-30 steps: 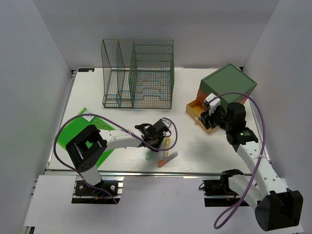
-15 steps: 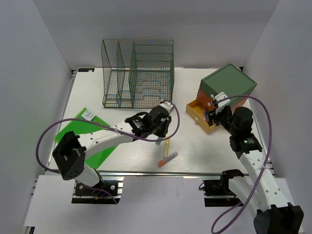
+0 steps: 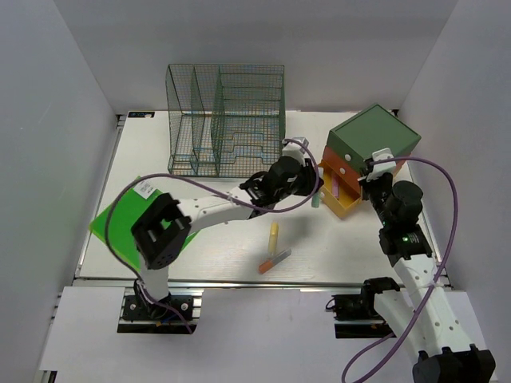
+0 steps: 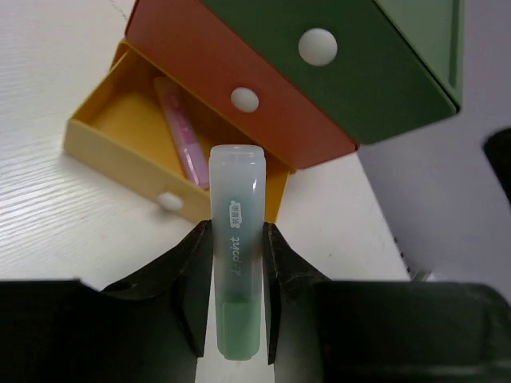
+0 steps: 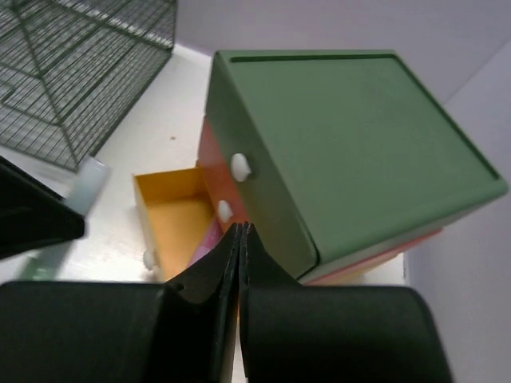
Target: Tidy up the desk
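Left gripper (image 4: 234, 233) pinches a green highlighter (image 4: 234, 267) before the open yellow drawer (image 4: 112, 120) right of centre, which apparently already holds a pink pen (image 4: 180, 132). Right gripper (image 5: 239, 239) is pressed together, empty. A yellow pen (image 3: 274, 234) and an orange pen (image 3: 274, 261) await on the desk (image 3: 335, 239), mid-frame.

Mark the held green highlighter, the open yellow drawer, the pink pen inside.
green highlighter (image 4: 235, 254), left wrist view, translucent cap
yellow drawer (image 4: 128, 120), left wrist view, bare floor
pink pen (image 4: 182, 132), left wrist view, mid-barrel
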